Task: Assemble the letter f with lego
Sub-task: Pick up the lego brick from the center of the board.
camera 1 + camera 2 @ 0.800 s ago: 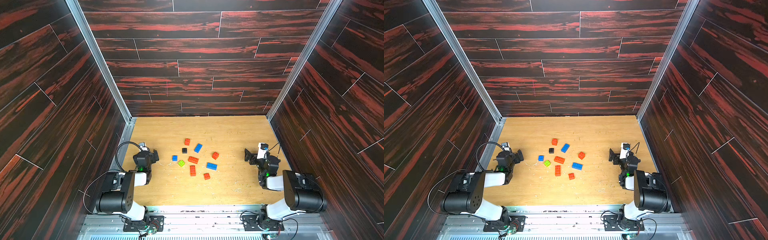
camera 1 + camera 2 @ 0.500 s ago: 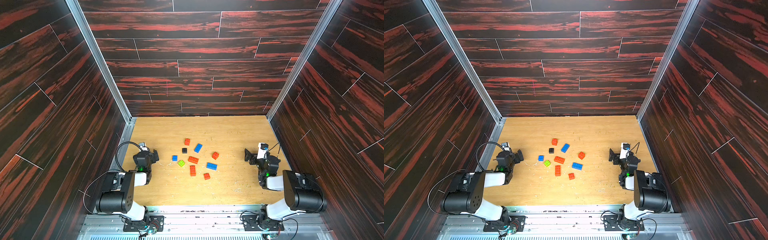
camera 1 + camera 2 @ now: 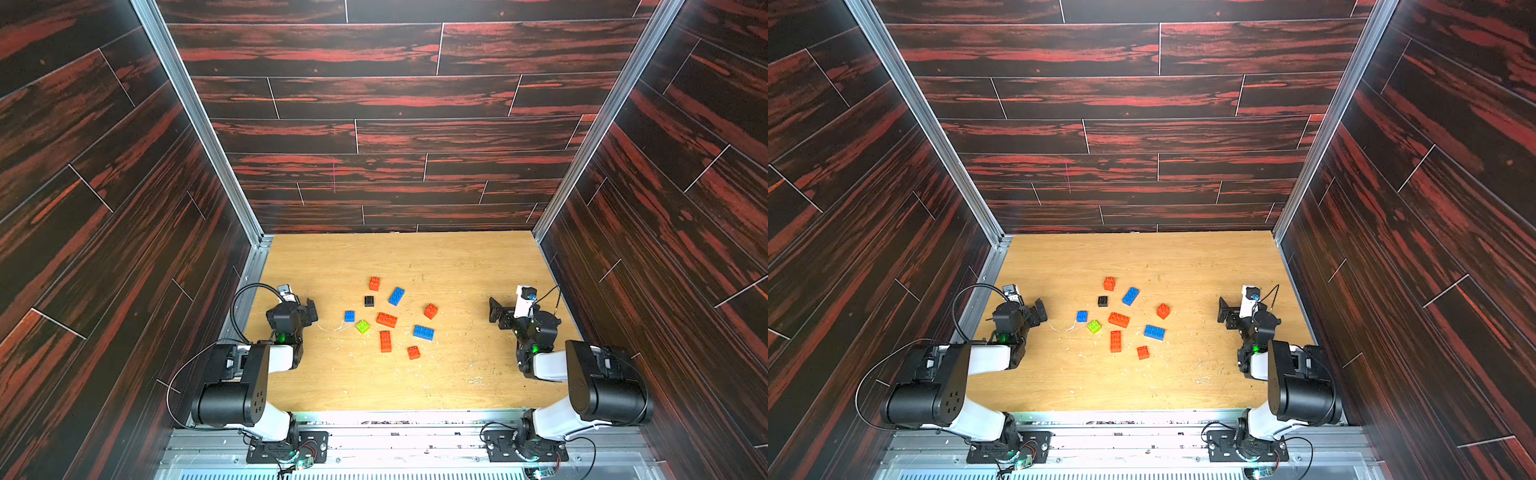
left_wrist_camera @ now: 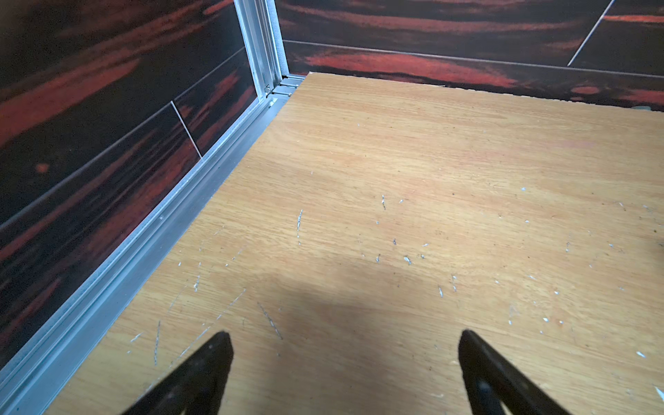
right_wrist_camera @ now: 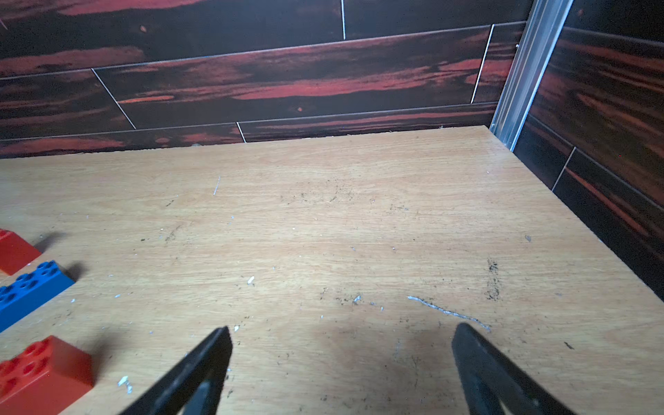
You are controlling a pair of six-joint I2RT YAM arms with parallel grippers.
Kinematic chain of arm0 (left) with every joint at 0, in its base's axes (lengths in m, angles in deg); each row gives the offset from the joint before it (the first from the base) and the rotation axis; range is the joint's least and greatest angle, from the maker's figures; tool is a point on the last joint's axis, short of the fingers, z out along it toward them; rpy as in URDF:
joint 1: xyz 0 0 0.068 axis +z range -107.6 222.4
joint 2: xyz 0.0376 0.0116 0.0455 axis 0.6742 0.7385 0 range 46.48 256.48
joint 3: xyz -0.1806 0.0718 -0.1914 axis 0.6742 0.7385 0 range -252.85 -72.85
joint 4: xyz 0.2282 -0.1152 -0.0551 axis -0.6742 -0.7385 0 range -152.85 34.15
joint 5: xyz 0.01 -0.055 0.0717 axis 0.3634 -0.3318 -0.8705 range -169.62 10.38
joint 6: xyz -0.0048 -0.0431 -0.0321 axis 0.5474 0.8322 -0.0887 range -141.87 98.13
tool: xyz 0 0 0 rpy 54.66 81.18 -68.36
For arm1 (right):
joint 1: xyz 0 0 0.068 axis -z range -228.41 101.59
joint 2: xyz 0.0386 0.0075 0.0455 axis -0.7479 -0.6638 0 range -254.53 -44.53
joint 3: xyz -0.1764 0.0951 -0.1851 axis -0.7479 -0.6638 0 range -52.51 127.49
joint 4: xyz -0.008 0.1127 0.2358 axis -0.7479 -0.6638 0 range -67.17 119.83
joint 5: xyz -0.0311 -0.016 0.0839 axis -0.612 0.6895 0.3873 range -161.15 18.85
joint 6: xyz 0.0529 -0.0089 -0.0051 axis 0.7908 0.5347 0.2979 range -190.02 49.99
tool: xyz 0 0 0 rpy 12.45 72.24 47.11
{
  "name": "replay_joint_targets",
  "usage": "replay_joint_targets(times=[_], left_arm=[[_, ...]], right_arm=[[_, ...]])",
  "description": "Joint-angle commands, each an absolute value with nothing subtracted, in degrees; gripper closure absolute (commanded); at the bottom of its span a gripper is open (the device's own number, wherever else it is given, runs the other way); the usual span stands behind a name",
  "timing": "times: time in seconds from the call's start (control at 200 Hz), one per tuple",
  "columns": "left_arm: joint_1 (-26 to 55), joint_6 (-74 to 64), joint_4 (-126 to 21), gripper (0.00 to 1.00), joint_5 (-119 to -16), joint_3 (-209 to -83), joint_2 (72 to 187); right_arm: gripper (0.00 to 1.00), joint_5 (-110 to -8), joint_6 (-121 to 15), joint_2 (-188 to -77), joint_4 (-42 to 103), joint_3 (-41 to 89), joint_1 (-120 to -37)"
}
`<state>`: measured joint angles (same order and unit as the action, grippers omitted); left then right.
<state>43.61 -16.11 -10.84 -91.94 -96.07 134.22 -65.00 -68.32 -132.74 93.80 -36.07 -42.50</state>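
Wood bench (image 3: 374, 382) holds lego (image 3: 386, 320) centrally. Left claw (image 4: 345, 337), nine o'clock, and right claw (image 5: 341, 332), three o'clock, gape empty near side walls (image 3: 124, 249).

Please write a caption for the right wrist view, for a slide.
Open right gripper over the wooden table, with a blue brick between two red bricks off to one side.

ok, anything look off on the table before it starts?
Nothing really odd. The lego bricks lie scattered mid-table, none joined. The wooden tabletop is scratched and speckled. The left gripper and right gripper are open and empty.
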Motion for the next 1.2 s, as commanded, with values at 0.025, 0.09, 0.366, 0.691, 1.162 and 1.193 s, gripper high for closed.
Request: replay_joint_targets(times=[0.025,0.09,0.366,0.691,1.162,1.193], left_arm=[[43.47,-18.08,-16.19,0.00,-88.39,-99.49,130.96],[43.43,-19.41,-22.39,0.00,-85.93,-101.54,128.44],[43.45,-18.95,-45.52,0.00,-80.25,-108.97,117.64],[43.44,-23.27,-62.80,0.00,-74.01,-111.57,102.61],[43.45,-21.84,-71.85,0.00,-59.50,-106.92,86.77],[43.43,-22.09,-72.62,0.00,-59.31,-106.51,85.87]], right_arm=[[0.02,-63.45,-68.52,-131.24,91.35,-34.36,-42.17],[0.02,-63.94,-68.35,-129.84,89.17,-33.72,-42.17],[0.02,-69.66,-73.45,-120.98,73.71,-30.06,-47.23],[0.02,-70.99,-80.14,-114.92,38.48,-13.99,-59.63],[0.13,-63.57,-79.44,-126.91,5.44,12.28,-68.20],[0.14,-63.80,-79.42,-127.82,4.45,12.92,-68.88]])
